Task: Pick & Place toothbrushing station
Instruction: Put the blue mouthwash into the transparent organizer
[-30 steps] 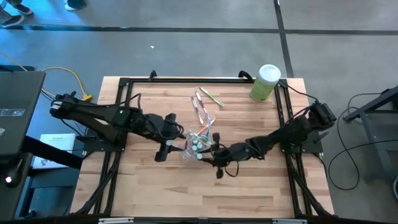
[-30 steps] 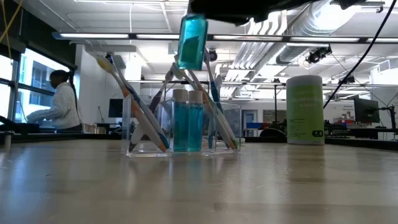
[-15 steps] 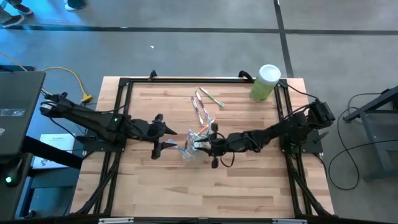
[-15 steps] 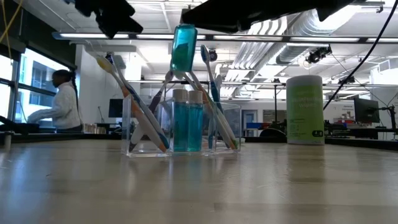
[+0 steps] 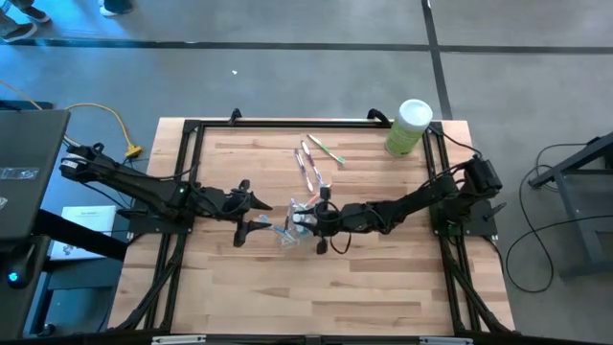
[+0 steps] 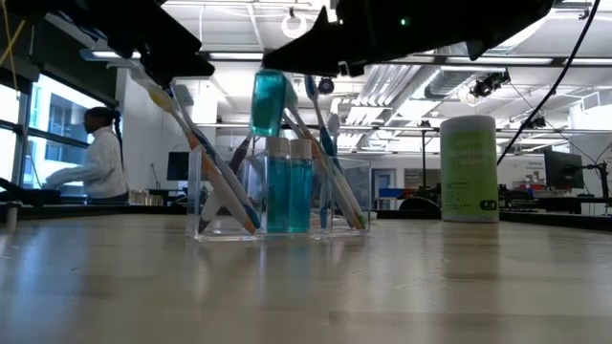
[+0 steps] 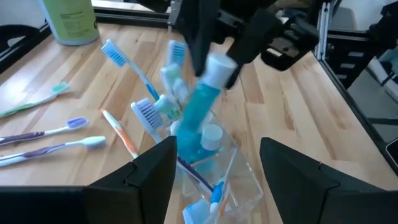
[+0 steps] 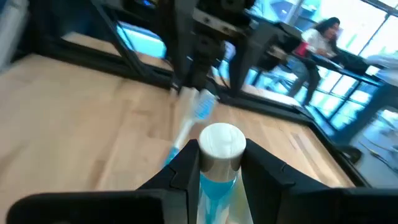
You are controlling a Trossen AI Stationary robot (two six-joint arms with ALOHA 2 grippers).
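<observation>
- High view: even, fairly dim overhead light with a cold blue tinge on the floor; the wooden table point(image 5: 383, 287) shows only soft, faint shadows.
- Low view: ceiling strip lights point(image 6: 239, 55) and a bright window at the left glare behind dark, silhouetted arms; the near tabletop is out of focus.
- Left wrist view: bright, warm light; the teal bottle and the other gripper are smeared, probably by motion.
- Right wrist view: soft throughout, blue daylight from the far windows; the white cap point(image 8: 221, 144) looks nearly blown out.

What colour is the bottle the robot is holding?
Teal with a white cap, clearest in the left wrist view.
</observation>
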